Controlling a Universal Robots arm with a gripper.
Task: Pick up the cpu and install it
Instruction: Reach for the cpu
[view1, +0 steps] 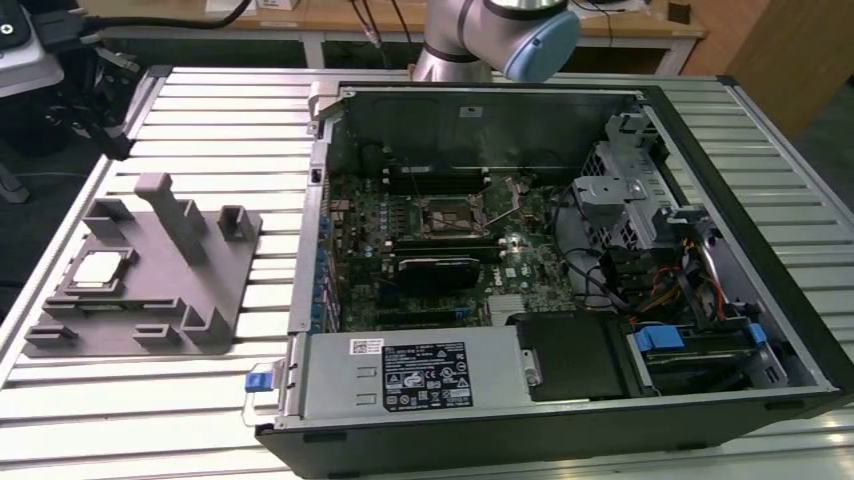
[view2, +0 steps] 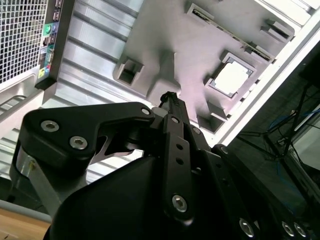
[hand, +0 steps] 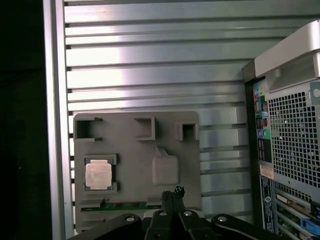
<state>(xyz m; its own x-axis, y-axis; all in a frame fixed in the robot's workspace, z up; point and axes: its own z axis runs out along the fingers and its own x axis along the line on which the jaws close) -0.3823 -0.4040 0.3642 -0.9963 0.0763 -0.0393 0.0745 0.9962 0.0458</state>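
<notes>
The cpu (view1: 100, 270) (view2: 231, 79) (hand: 98, 175) is seated silver top up in a square recess of the grey holder (view1: 160, 290) (view2: 185, 55) (hand: 130, 150), close to one of the holder's edges. The holder is laid flat on the slatted bench (view1: 200, 130), just beside the open computer case (view1: 534, 100), on the exterior view's left of it. In both wrist views the fingers (hand: 167, 205) (view2: 175, 130) are seen drawn together with nothing between them, held above the holder's middle and apart from the cpu. The black-framed socket (view1: 447, 212) is found inside the case, well apart from the holder.
</notes>
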